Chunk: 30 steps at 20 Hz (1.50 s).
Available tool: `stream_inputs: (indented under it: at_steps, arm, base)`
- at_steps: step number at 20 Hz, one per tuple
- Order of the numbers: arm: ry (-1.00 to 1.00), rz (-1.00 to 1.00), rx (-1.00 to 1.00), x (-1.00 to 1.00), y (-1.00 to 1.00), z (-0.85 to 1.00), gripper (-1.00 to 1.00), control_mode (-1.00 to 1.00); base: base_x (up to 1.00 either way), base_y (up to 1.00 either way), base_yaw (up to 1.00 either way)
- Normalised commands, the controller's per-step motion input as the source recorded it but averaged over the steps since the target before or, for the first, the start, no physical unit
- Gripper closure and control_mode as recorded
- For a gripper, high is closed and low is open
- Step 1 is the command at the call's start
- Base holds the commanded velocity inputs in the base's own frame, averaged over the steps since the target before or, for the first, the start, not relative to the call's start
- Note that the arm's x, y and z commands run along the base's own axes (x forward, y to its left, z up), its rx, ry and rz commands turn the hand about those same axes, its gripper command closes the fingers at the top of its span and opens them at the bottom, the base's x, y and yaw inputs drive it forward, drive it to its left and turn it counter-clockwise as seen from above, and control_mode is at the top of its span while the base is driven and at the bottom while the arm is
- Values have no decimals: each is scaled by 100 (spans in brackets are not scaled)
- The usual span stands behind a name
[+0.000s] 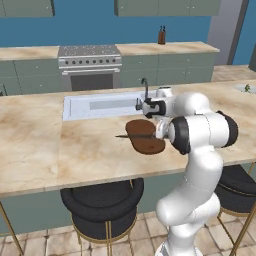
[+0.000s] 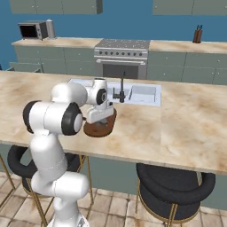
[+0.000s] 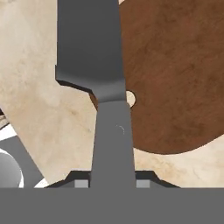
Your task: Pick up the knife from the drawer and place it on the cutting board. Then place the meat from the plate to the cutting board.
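One knife (image 3: pixel 98 65) in end effector (image 3: pixel 111 181)

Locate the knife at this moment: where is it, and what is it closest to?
The knife is held in the shut tool, over the near end of the cutting board on the island counter, in front of the sink.

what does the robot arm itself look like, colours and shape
The arm is glossy white, built from fat rounded cylinder segments with dark grey to black rings at the joints. The base column is bulbous and white too. The gripper has two small dark grey finger tips. No cables or markings show.
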Motion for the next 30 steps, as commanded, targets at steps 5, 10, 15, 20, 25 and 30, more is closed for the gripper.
stream_inputs:
  at_steps: [5, 10, 15, 20, 25, 30]
  arm:
    - [-2, 6, 0, 45, 2, -36, 100, -100]
    - [0, 6, 0, 50, 0, -30, 100, -100]
    - [0, 6, 0, 48, 0, -23, 100, -100]
    - [0, 5, 0, 38, 0, -22, -100, -100]
    - [0, 3, 0, 14, 0, -18, -100, -100]
    - [0, 1, 0, 0, 0, 0, -100, -100]
  base:
    - [0, 0, 0]
    - [0, 0, 0]
    - [0, 0, 0]
    - [0, 0, 0]
    - [0, 0, 0]
    - [0, 0, 0]
